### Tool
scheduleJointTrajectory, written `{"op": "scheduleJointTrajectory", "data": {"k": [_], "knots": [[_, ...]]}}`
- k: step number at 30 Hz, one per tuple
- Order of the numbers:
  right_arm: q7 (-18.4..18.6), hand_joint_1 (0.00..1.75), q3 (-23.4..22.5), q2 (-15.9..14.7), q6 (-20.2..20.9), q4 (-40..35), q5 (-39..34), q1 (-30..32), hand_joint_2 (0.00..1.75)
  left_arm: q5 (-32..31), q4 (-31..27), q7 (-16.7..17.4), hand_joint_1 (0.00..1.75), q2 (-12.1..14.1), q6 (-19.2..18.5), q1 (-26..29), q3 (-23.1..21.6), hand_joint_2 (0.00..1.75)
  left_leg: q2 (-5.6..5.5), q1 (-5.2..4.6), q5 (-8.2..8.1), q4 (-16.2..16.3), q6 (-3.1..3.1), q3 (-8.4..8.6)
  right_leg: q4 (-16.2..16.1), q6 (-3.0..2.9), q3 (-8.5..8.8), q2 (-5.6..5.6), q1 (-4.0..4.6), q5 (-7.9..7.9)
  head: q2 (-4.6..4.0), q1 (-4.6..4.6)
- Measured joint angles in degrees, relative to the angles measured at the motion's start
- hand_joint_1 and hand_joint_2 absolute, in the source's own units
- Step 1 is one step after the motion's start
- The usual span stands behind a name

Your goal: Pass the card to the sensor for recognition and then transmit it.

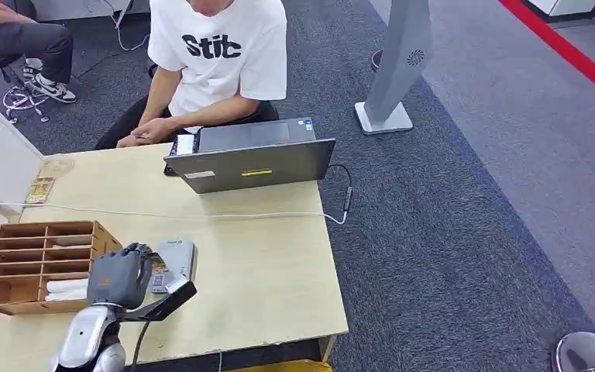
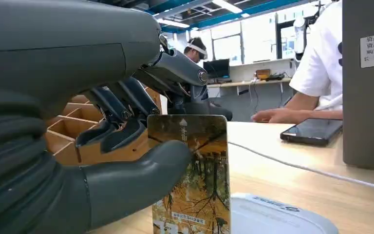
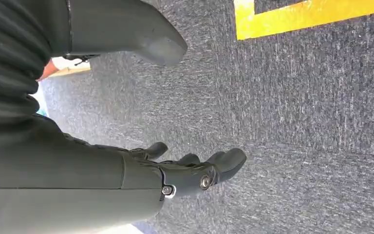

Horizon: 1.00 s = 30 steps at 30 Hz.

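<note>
Currently: left hand [image 2: 102, 146] pinches card [image 2: 192, 170] upright, just above sensor [image 1: 177, 256] on the surface, right of the rack [image 1: 42, 263]. Lower it flat — hold steady. Right hand [image 3: 190, 170] hangs empty, fingers loose.

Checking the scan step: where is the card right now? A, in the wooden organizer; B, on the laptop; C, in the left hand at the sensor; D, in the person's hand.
C: the left hand pinches the card upright beside the sensor.
</note>
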Motion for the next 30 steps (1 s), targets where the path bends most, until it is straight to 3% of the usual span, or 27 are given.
{"op": "scheduleJointTrajectory", "data": {"k": [19,30], "knots": [[-0.2,0.00,0.0,0.0,0.0,0.0,0.6,0.0,1.75,-0.5,0.9,-0.3,1.75,-0.1,1.6,0.1,3.7,1.75,0.00,0.01,0.01,0.0,-0.01,0.01,0.0,0.00,0.00,0.00,0.01,0.00,0.00,0.02],[0.0,0.00,-0.2,-0.1,-0.1,0.1,1.6,0.0,1.75,1.7,-5.2,-1.2,1.75,3.6,1.0,-3.2,8.6,1.75,0.00,0.02,0.03,0.0,-0.03,0.00,0.0,-0.01,-0.01,0.00,0.01,0.01,0.00,0.02]]}}
